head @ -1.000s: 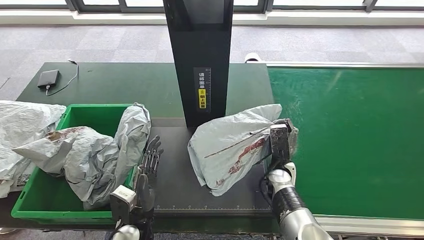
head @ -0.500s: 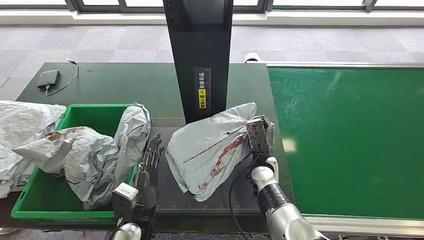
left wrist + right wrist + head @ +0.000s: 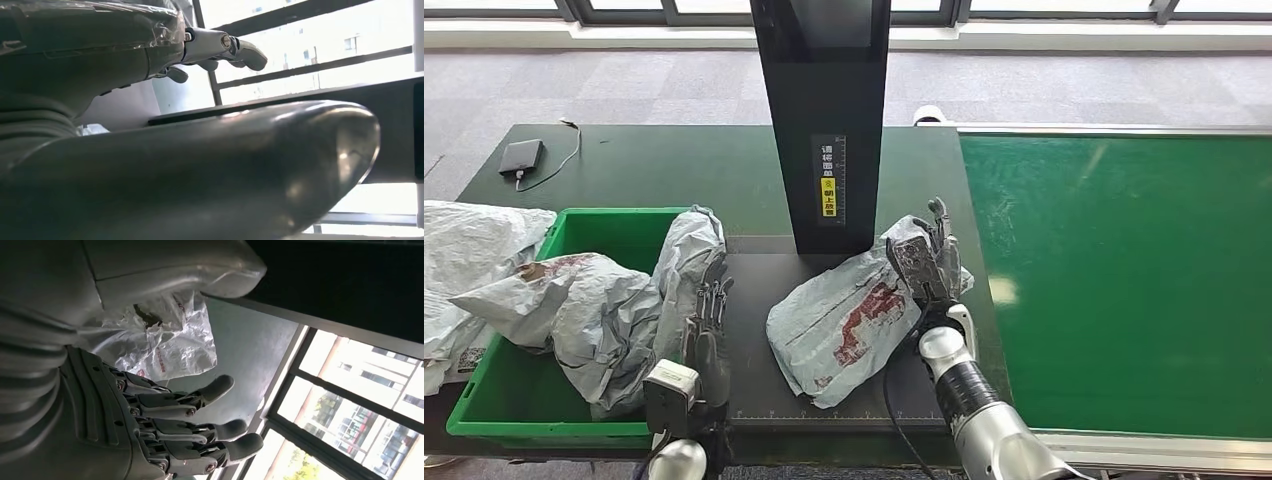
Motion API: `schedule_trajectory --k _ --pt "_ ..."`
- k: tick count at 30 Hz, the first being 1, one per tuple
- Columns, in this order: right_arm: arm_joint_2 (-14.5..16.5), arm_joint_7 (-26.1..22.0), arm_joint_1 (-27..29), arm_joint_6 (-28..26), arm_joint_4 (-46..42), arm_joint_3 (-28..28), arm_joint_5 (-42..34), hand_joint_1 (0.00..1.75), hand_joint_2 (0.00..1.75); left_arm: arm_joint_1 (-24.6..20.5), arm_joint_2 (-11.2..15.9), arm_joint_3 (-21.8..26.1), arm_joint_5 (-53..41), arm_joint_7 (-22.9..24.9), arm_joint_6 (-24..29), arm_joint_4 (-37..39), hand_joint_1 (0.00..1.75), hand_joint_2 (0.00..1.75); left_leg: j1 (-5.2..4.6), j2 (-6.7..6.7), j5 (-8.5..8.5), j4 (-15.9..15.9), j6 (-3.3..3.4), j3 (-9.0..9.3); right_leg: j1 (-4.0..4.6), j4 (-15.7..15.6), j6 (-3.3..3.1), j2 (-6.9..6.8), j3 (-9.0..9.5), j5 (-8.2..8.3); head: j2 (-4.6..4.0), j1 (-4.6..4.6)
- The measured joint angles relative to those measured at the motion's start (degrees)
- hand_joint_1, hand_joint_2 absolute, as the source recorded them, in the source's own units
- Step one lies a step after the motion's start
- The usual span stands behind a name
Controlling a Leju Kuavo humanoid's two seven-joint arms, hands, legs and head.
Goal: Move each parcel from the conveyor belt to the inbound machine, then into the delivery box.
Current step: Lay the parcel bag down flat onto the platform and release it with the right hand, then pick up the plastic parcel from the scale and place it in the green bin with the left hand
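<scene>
A grey plastic parcel [image 3: 849, 325] with red print lies flat on the black platform [image 3: 764, 395] of the inbound machine, just in front of its black column [image 3: 829, 120]. My right hand [image 3: 927, 260] stands at the parcel's right end with its fingers spread and raised, holding nothing. The right wrist view shows the same hand [image 3: 175, 415] with straight fingers and the crumpled parcel [image 3: 165, 345] beyond the palm. My left hand [image 3: 707, 325] is open, fingers straight, over the platform's left edge beside the green delivery box [image 3: 604, 215]. In the left wrist view its fingers [image 3: 220, 47] are extended.
Two grey parcels [image 3: 604, 310] fill the green box, one draped over its right wall. Another grey bag [image 3: 464, 240] lies left of the box. The green conveyor belt [image 3: 1124, 280] runs along the right. A black device [image 3: 521, 157] with a cable sits at the table's far left.
My right hand carried the parcel left from the belt's edge onto the black platform, laid it flat and opened its fingers. My left hand shifted slightly left toward the box.
</scene>
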Motion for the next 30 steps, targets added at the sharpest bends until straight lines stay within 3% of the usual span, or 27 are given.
schedule_trajectory --k 7,14,17,20,24,30 --pt "-0.8 -1.3 1.6 6.3 -3.0 0.0 -1.7 0.00 1.75 0.2 -0.1 0.2 0.3 0.6 1.8 -2.2 0.00 0.00 0.00 0.02 0.00 0.0 0.00 0.00 0.00 0.0 -0.01 0.02 -0.01 0.00 0.00 0.01" --pt "-0.6 -9.4 2.4 19.1 -4.5 0.0 -8.2 0.00 1.75 -0.5 -0.1 -0.1 -2.8 -2.1 4.4 -2.7 0.00 0.00 0.00 0.01 0.02 0.0 -0.02 0.01 0.01 0.0 -0.05 0.01 -0.05 0.03 0.00 0.00" --pt "-0.1 -11.1 6.7 24.2 -13.2 1.1 -11.7 0.00 1.75 -2.3 0.2 -2.1 -12.6 -2.0 9.5 -1.8 0.00 0.00 0.00 -0.06 0.02 0.0 -0.02 0.01 0.01 0.0 -0.06 -0.07 -0.02 0.02 0.00 0.00" --pt "-0.1 -9.2 12.5 25.9 -24.7 4.3 -13.6 0.00 1.75 -3.8 0.5 -4.3 -18.9 -0.7 13.2 -0.4 0.00 0.00 0.00 0.02 -0.02 0.0 -0.06 -0.02 0.00 0.0 -0.08 0.00 -0.07 0.01 0.00 0.01" --pt "-0.7 -9.1 17.5 24.4 -35.1 8.3 -15.1 0.00 1.75 -4.9 0.8 -5.8 -20.9 0.3 13.7 0.9 0.00 1.75 0.00 0.08 -0.04 0.0 -0.07 -0.01 0.00 0.0 -0.09 0.07 -0.14 0.00 0.00 -0.01" --pt "-6.8 -12.2 29.7 11.1 -56.8 18.8 -13.9 0.00 1.75 -7.2 1.6 -8.3 -29.0 3.1 11.3 7.4 0.00 1.75 -0.01 -0.03 -0.10 0.0 -0.05 -0.03 -0.01 0.0 -0.11 -0.11 -0.07 -0.08 -0.01 0.00"
